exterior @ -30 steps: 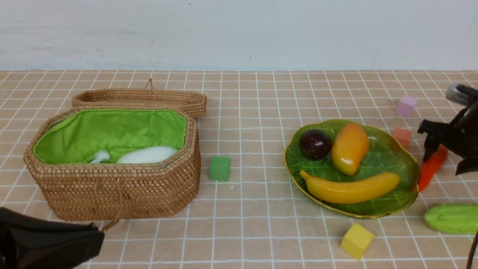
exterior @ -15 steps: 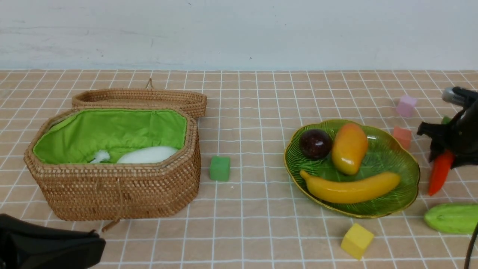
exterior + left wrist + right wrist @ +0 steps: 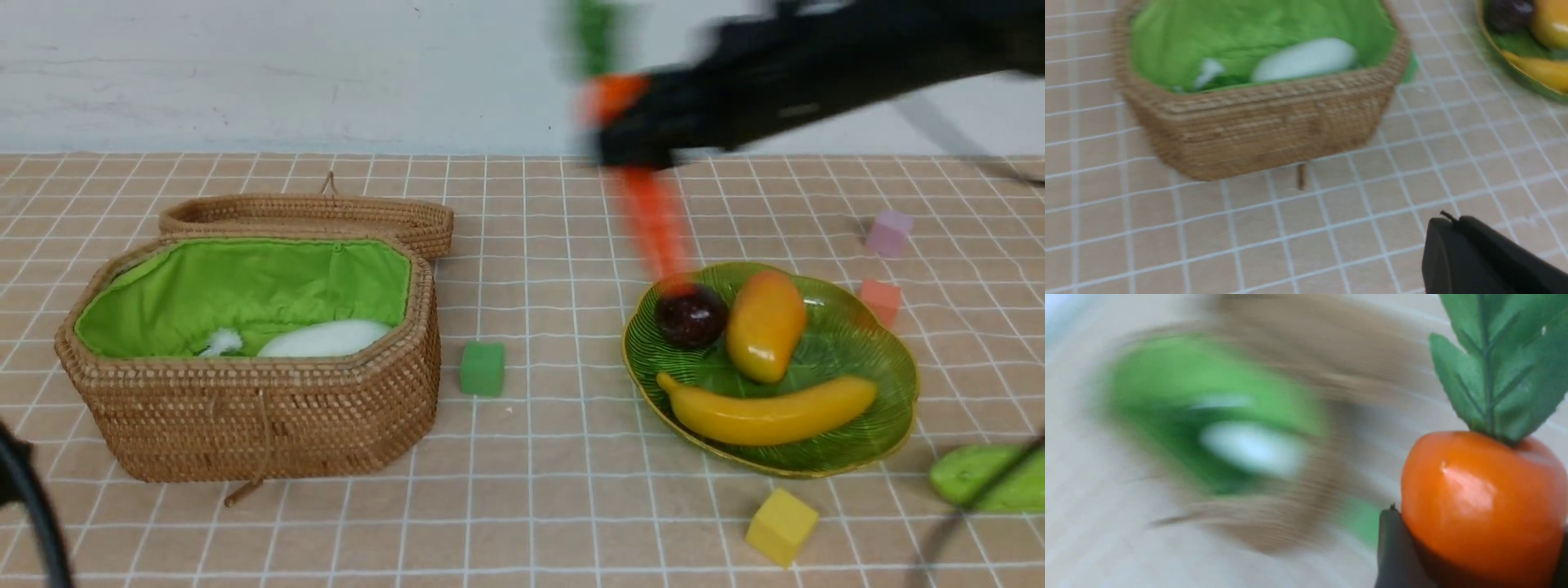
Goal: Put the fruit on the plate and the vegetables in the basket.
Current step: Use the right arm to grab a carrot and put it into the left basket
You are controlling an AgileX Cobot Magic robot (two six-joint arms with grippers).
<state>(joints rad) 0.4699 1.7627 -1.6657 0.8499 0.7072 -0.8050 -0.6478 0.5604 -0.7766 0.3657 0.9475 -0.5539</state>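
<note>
Right end effector (image 3: 629, 122), pinching the carrot (image 3: 653, 220), has swung up from the surface toward the basket (image 3: 245, 416); cucumber (image 3: 955, 474) still waits.

Orange carrot (image 3: 653, 224) with green leaves; brown woven basket (image 3: 261, 425), bright green lining; white radish (image 3: 326, 337); ribbed green plate (image 3: 865, 355), gold rim; yellow banana (image 3: 767, 416); peach table (image 3: 531, 490), white grid

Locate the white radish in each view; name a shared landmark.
Front view: white oblong radish inside the brown wicker basket, left side.
Left wrist view: radish inside the basket, behind its wall.
Right wrist view: blurred white patch amid green.
Shared landmark: basket's green lining.
</note>
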